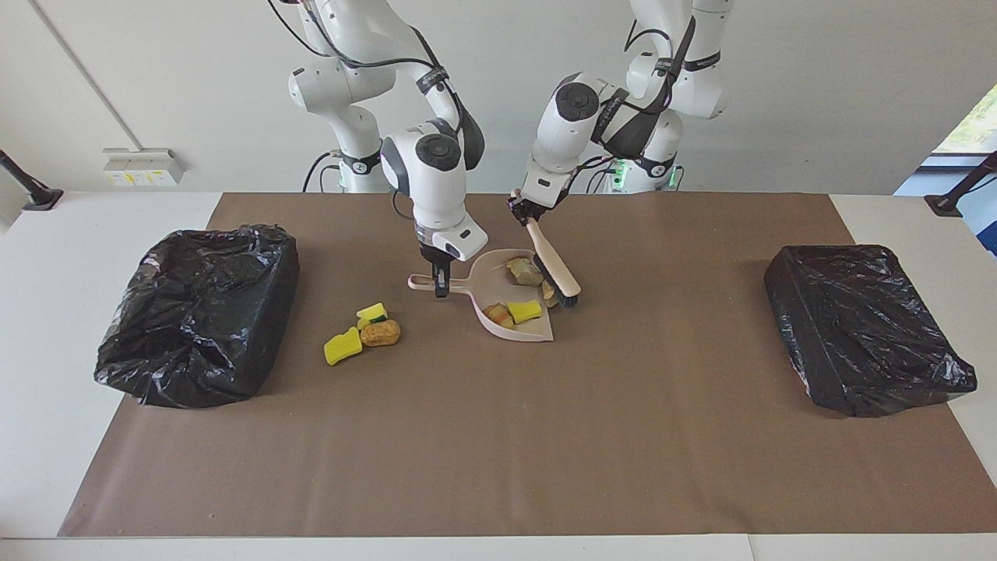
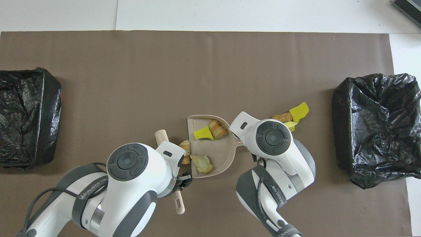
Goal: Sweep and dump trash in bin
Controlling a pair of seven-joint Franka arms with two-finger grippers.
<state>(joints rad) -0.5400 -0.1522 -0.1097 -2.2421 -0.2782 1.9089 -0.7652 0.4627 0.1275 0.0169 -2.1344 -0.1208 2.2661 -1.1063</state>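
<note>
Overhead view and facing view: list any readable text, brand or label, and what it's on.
"WANJEED TR...", cut off, on the band around the left arm.
White lettering on the band around the right arm: unreadable.
Lettering on the cable bands of both arms in the facing view: unreadable.
Labels on the wall box: unreadable.
No text on the dustpan, brush or bags.

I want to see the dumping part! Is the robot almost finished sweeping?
Partly. Some sponge and bread pieces already lie in the beige plastic dustpan, whose handle the right gripper holds. The left gripper holds the beige black-bristled brush at the pan's edge. Three pieces wait on the brown mat; nothing shows dumped in the black-bagged bins.
</note>
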